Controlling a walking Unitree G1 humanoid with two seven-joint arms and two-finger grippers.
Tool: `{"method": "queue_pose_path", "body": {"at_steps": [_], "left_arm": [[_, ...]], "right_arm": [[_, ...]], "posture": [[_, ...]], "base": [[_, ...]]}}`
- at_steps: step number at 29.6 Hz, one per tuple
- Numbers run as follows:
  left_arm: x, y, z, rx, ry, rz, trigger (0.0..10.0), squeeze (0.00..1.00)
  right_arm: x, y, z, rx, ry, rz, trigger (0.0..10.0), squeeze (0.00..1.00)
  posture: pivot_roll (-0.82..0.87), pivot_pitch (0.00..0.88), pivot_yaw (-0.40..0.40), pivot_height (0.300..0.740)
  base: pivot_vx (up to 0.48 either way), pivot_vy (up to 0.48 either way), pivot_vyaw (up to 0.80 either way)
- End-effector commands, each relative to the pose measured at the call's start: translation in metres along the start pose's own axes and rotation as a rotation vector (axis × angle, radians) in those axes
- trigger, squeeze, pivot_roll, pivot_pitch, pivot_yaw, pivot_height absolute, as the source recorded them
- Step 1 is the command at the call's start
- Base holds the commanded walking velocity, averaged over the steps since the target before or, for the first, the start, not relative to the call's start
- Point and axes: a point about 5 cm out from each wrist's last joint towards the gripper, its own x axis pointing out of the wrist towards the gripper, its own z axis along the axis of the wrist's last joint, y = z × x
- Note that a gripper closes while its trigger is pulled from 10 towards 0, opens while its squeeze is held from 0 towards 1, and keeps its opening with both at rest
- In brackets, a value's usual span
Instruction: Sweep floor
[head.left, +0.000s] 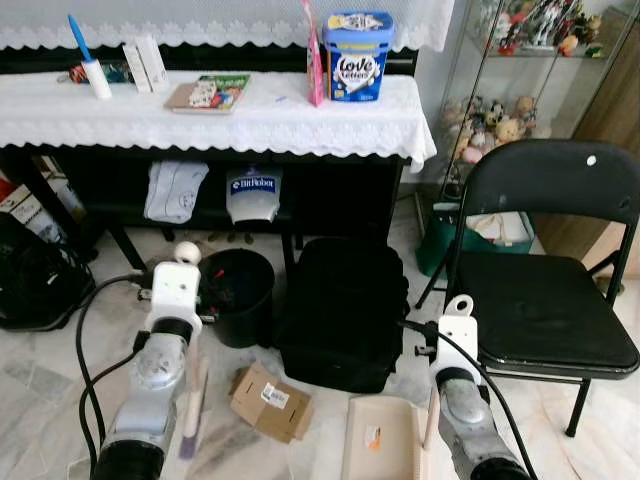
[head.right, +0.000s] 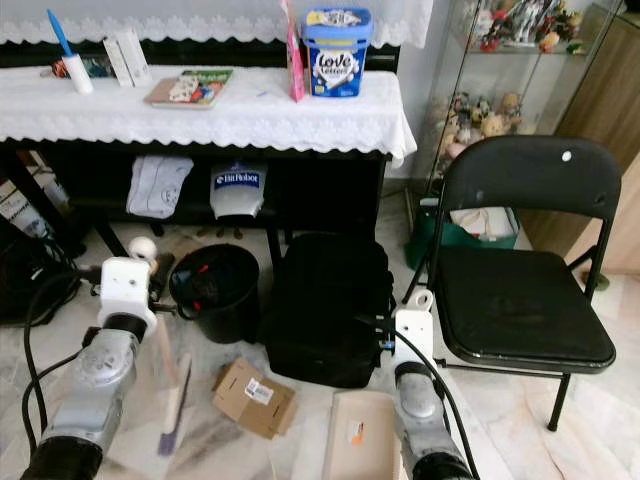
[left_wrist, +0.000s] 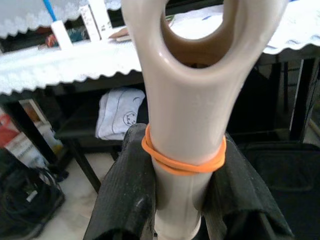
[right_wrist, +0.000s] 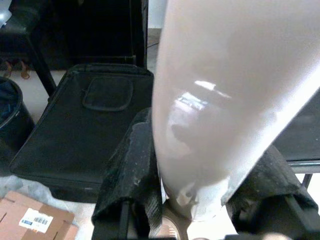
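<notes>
Brush (head.left: 192, 405): cream handle, purple bristle end low on the marble floor (head.left: 60, 380), just left of the flattened cardboard box (head.left: 270, 402). Dustpan (head.left: 380, 440): beige, on the floor right of the box, in front of the black bag (head.left: 342, 310).

Left wrist view adds what the head views can't resolve: brush handle has a loop end and an orange rubber band (left_wrist: 182, 161) wrapped round it, right at the fingertips. Left gripper (left_wrist: 182, 200) is clamped on that handle, black fingers (left_wrist: 125, 200) pressed against both sides.

Right wrist view: right gripper (right_wrist: 192, 190) closed around the dustpan's pale glossy handle, fingers (right_wrist: 132, 175) flanking it tight. Same view shows the bag's flap and the box's barcode label.

Head views give the surroundings: black bin (head.left: 237, 293) left of the bag, under a table with white lace cloth (head.left: 250, 120); blue "Love Letters" tub (head.left: 357, 55) on top. Black folding chair (head.left: 550, 290) on the right.
</notes>
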Motion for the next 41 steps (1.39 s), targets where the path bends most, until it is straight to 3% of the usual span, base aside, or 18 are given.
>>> {"method": "queue_pose_path", "body": {"at_steps": [1, 3, 14, 18, 23, 29, 34, 41], "left_arm": [[0.001, -0.001, -0.002, 0.012, -0.009, -0.015, 10.0, 0.0], [-0.001, -0.007, -0.014, 0.008, 0.025, -0.037, 10.0, 0.0], [-0.008, -0.018, -0.028, -0.052, 0.063, -0.132, 10.0, 0.0], [-0.008, -0.013, -0.03, -0.042, 0.061, -0.108, 10.0, 0.0], [-0.004, -0.002, -0.024, 0.03, 0.03, -0.032, 10.0, 0.0], [0.001, 0.006, -0.017, 0.027, -0.016, 0.02, 10.0, 0.0], [0.001, 0.004, -0.018, 0.001, -0.016, 0.019, 10.0, 0.0], [-0.002, -0.003, -0.025, -0.128, 0.021, -0.003, 10.0, 0.0]], "right_arm": [[-0.001, 0.002, 0.004, 0.005, -0.033, 0.013, 10.0, 0.0], [-0.003, 0.001, 0.006, 0.021, -0.068, 0.017, 10.0, 0.0], [-0.01, 0.003, 0.011, 0.059, -0.152, 0.042, 10.0, 0.0], [-0.011, 0.005, 0.014, 0.062, -0.165, 0.048, 10.0, 0.0], [-0.011, 0.004, 0.019, 0.068, -0.203, 0.033, 10.0, 0.0], [-0.01, 0.001, 0.03, 0.085, -0.271, 0.012, 10.0, 0.0], [-0.011, 0.002, 0.03, 0.079, -0.276, 0.015, 10.0, 0.0], [-0.013, 0.001, 0.027, 0.079, -0.276, 0.014, 10.0, 0.0]], "posture": [[0.02, 0.075, 0.04, 0.74], [0.0, 0.093, 0.042, 0.74], [-0.01, 0.132, 0.046, 0.74], [-0.01, 0.148, 0.05, 0.74], [0.0, 0.149, 0.051, 0.74], [0.0, 0.147, 0.052, 0.74], [0.01, 0.146, 0.051, 0.74], [0.03, 0.147, 0.041, 0.74]], "base": [[0.0, 0.0, 0.0], [0.0, 0.0, 0.0], [0.0, 0.0, 0.0], [0.0, 0.0, 0.0], [0.0, 0.0, 0.0], [0.0, 0.0, 0.0], [0.0, 0.0, 0.0], [0.0, 0.0, 0.0]]}}
